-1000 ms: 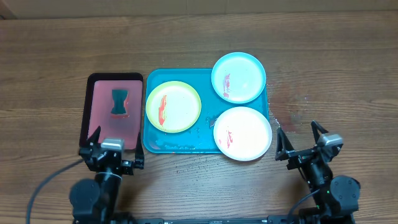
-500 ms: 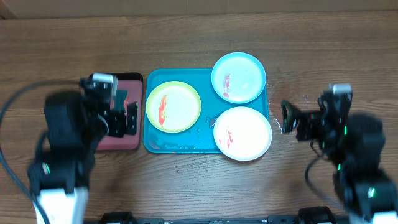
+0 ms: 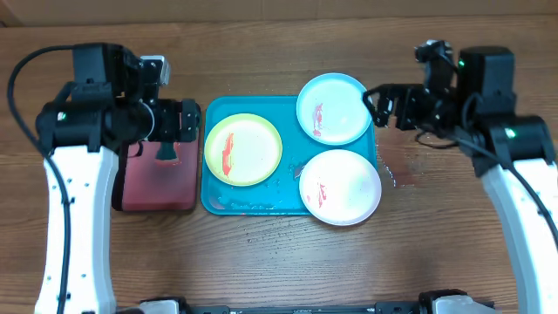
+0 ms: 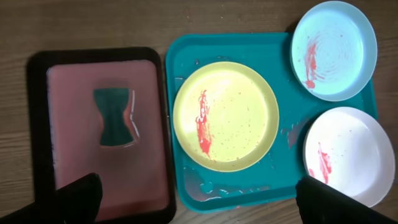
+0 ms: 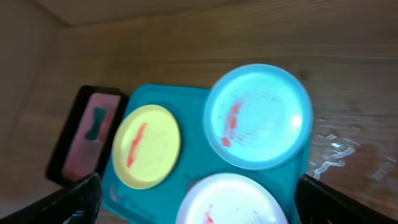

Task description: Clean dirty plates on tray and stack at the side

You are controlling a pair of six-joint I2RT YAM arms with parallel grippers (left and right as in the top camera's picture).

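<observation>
Wood table (image 3: 279, 262): since 0.5 s ago arms moved fwd; left gripper (image 3: 179, 120), right gripper (image 3: 384, 106) open, empty.

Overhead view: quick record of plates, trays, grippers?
yellow-green plate: in turquoise tray, left side, red smear
light blue plate: tray's top-right corner, overhanging rim, red smear
white plate: bottom-right corner, overhanging rim, red smear
dark red tray: left of turquoise tray, holds sponge
left gripper: open, above dark red tray
right gripper: open, beside light blue plate

No readable text, labels or numbers anywhere.
</observation>
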